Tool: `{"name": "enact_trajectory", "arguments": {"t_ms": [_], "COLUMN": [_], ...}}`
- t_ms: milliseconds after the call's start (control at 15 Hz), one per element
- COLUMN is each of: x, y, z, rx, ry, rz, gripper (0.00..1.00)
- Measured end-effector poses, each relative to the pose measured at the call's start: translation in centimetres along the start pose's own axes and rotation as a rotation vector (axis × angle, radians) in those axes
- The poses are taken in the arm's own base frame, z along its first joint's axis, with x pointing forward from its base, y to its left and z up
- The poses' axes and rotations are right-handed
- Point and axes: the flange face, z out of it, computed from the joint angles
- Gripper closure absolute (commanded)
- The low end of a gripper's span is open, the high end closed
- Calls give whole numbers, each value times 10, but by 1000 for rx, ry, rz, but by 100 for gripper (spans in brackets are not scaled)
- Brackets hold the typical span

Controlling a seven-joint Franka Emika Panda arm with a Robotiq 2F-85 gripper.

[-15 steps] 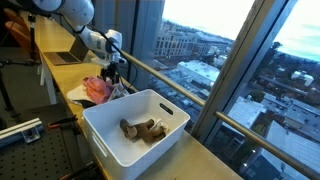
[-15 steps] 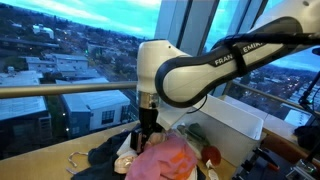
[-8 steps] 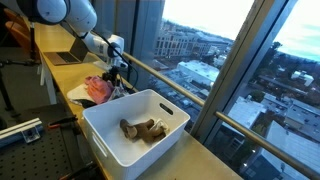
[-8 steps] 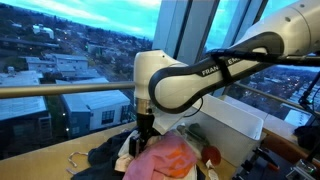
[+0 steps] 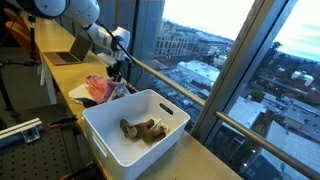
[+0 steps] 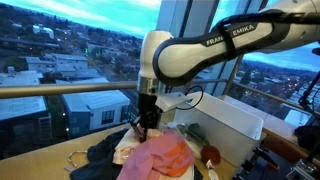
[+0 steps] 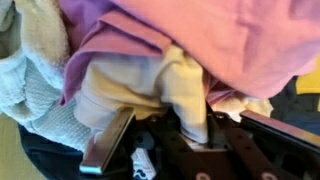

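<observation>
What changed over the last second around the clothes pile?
The gripper dipped into the clothes pile, then rose slightly, and now appears closed on a cream cloth. The pink garment shifted a little. The white bin and its contents stayed put.

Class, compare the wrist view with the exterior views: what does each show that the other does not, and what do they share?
Only the wrist view: a cream cloth lying between the fingers of the gripper, under a purple fold, with a white towel at the left edge. Only the exterior views: the white bin holding brown toys, the laptop, the arm and the windows over the city. Both: the gripper at the clothes pile, and the pink cloth on it.
</observation>
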Motion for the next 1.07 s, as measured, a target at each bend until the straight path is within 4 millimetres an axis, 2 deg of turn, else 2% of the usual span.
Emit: {"name": "enact_trajectory", "arguments": {"t_ms": [267,533,800,1067], "x": [-8,-32,-70,-126], "y": [21,58,103,132], "z": [-61,-136,-207,-275], "rx": [101,118,70,-23], "ry": [40,104,183,272], "rz": [-26,9,89,209], "gripper": [96,96,96,96]}}
